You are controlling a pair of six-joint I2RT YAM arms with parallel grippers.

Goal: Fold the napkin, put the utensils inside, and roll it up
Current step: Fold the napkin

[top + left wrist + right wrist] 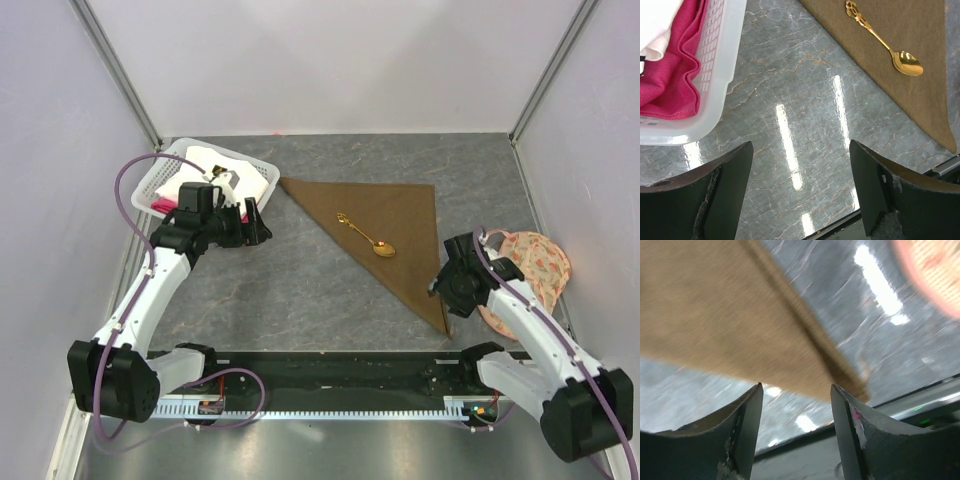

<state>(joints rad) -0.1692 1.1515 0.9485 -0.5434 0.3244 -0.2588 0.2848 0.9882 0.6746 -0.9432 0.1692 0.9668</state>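
The olive-brown napkin (392,225) lies folded into a triangle on the grey table, one tip pointing at the near right. The gold spoon (366,237) lies on it, bowl toward the near right; it also shows in the left wrist view (885,46) on the napkin (920,75). My left gripper (262,226) is open and empty over bare table, left of the napkin. My right gripper (440,288) is open and empty just above the napkin's near tip (790,340).
A white basket (160,180) with white and pink cloths stands at the far left, also in the left wrist view (715,75). A peach floral round fabric piece (535,262) lies at the right edge beside my right arm. A black rail (330,370) runs along the near edge.
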